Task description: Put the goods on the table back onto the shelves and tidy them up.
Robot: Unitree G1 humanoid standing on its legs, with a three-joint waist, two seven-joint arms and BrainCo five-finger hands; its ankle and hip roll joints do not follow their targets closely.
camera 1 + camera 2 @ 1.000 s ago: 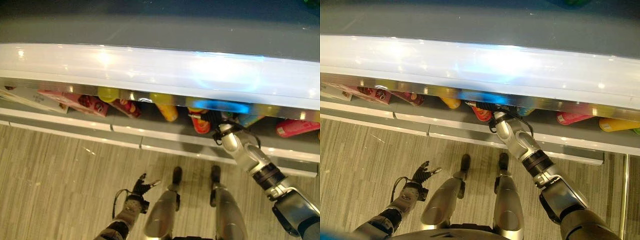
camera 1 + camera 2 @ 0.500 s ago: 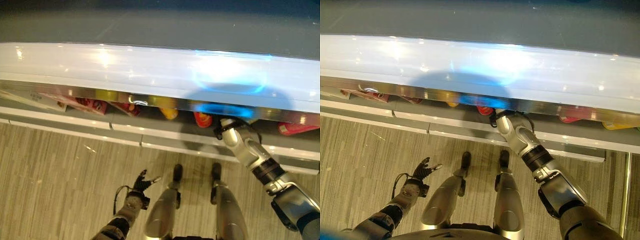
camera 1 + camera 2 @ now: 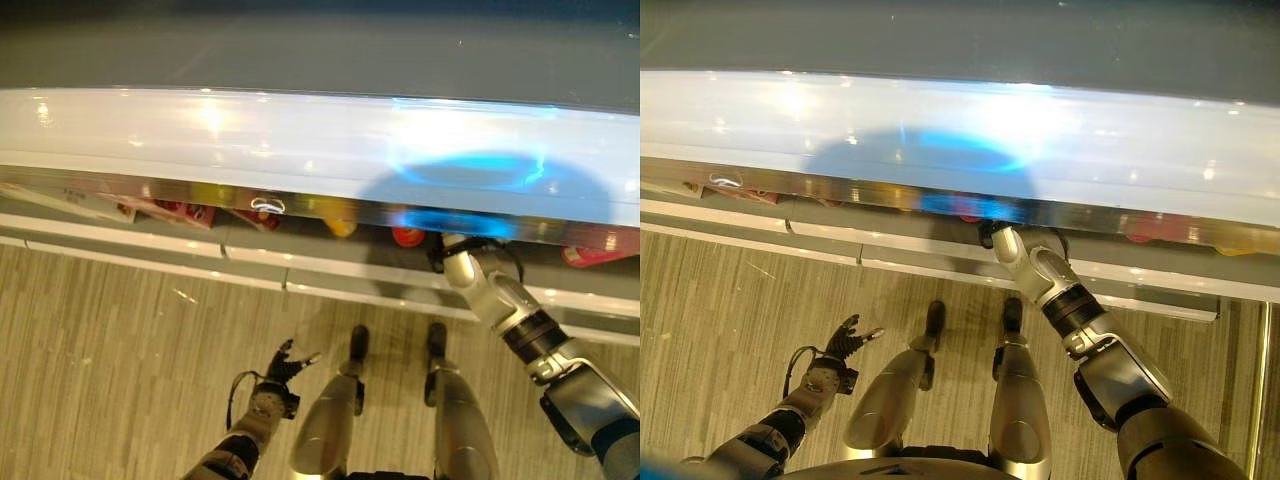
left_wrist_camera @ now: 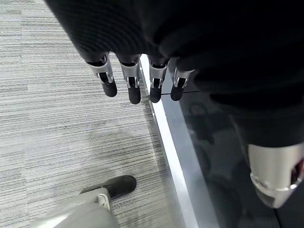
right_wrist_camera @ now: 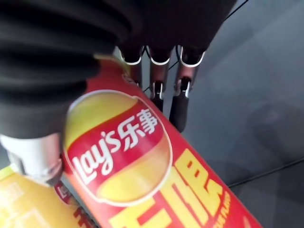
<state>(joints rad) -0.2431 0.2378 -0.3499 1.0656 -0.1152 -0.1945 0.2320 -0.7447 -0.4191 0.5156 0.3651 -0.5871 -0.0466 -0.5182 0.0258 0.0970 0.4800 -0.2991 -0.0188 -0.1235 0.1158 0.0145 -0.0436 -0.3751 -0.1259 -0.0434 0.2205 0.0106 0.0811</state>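
Up close, the right wrist view shows a red chip can held in the right hand: the fingers lie along one side and the thumb presses the other, so the can is pinched between them. A yellow pack lies just beside the can, and a dark grey shelf floor lies past the fingers.

From the head views that grip cannot be seen. They show the right arm reaching under the white shelf edge, with the wrist at the lip and the hand tucked beneath it. A red spot of the can peeks out there, near other goods on the shelf: a yellow can and red boxes further left along the row.

Well apart, the left hand hangs low over the striped floor. Its own wrist view shows the fingers straight and slightly spread, holding nothing, above the floor and a pale rail at the shelf base.
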